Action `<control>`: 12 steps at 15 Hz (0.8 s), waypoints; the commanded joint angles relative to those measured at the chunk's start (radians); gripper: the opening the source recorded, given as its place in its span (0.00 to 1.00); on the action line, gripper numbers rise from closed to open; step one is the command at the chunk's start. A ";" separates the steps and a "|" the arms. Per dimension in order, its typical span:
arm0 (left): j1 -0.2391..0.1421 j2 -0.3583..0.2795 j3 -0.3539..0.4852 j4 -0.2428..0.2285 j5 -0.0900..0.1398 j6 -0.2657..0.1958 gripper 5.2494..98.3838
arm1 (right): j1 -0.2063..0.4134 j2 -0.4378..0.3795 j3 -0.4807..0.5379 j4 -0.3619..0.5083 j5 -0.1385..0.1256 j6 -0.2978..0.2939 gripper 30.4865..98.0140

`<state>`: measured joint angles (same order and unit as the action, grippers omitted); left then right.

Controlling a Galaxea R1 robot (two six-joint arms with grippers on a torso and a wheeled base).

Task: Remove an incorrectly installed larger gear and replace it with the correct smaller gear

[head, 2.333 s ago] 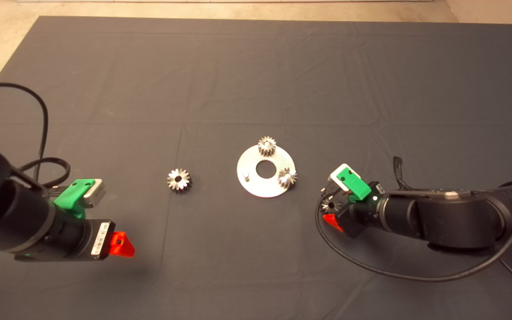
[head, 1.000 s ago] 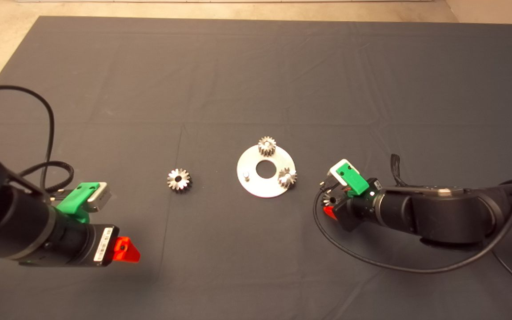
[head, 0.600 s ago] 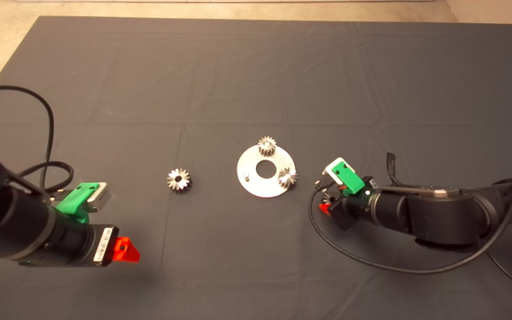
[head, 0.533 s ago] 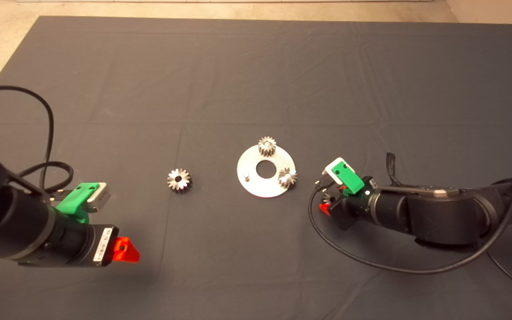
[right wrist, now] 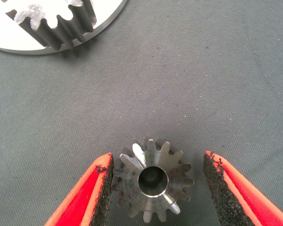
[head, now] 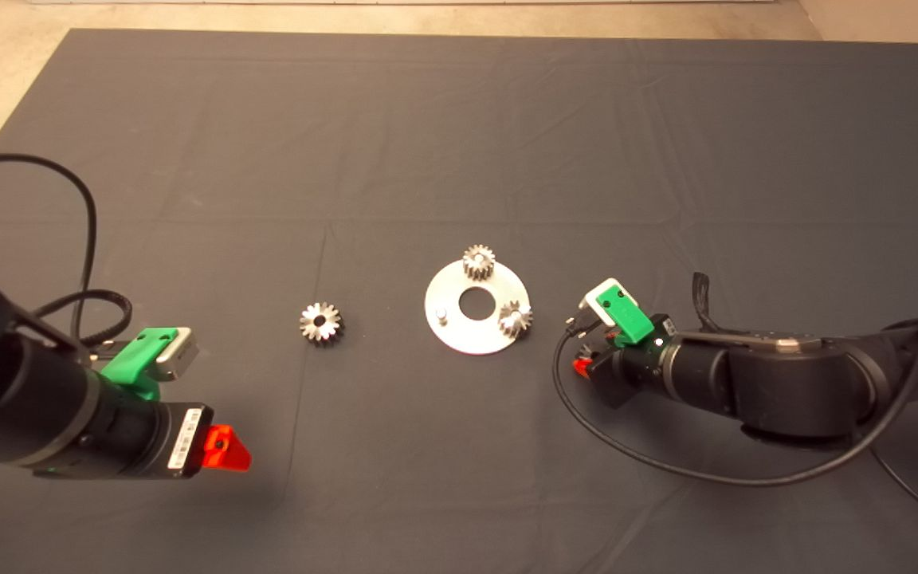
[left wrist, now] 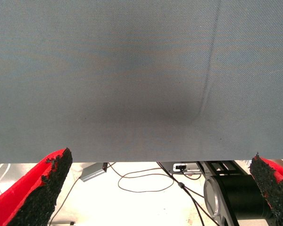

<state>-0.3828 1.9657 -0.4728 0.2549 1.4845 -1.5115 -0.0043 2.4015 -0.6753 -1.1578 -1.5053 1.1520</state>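
The larger gear [head: 321, 323] lies flat on the mat, left of the round silver plate [head: 467, 339]. The plate carries two small gears [head: 478, 261] [head: 515, 318] and one bare pin [head: 442, 315]. My right gripper [head: 584, 360] is low on the mat just right of the plate. In the right wrist view the right gripper [right wrist: 158, 160] is open astride the smaller gear [right wrist: 153, 181]. One pad [right wrist: 101, 188] sits against its teeth and the other pad [right wrist: 217, 188] is a narrow gap away. My left gripper [head: 224, 449] waits open and empty at the lower left.
The plate's edge [right wrist: 104, 23] and one mounted small gear [right wrist: 56, 23] lie close ahead of the right fingers. A black cable [head: 666, 470] loops on the mat under the right arm. The left wrist view shows the mat's edge with floor cables [left wrist: 146, 179] beyond.
My right gripper has moved a little toward the plate and come down around the smaller gear. The left arm has shifted only slightly. The larger gear and the plate have not moved.
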 commanded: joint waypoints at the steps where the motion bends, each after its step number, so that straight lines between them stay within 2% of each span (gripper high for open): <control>1: -0.008 -0.006 0.016 -0.016 0.002 -0.010 0.99 | -0.005 -0.003 0.005 -0.057 -0.001 0.039 0.30; 5: -0.008 -0.006 0.016 -0.016 0.002 -0.009 0.99 | -0.020 -0.006 0.008 -0.065 -0.001 0.041 0.30; 6: -0.008 -0.006 0.016 -0.016 0.002 -0.010 0.99 | -0.020 -0.006 0.008 -0.065 -0.001 0.041 0.29; 7: -0.008 -0.006 0.016 -0.016 0.002 -0.010 0.99 | -0.020 -0.006 0.008 -0.066 -0.001 0.041 0.24; 12: -0.008 -0.006 0.016 -0.016 0.002 -0.009 0.99 | -0.020 -0.011 0.008 -0.065 -0.001 0.043 0.20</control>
<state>-0.3828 1.9657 -0.4709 0.2545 1.4845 -1.5143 -0.0360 2.4009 -0.6753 -1.1957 -1.5057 1.1845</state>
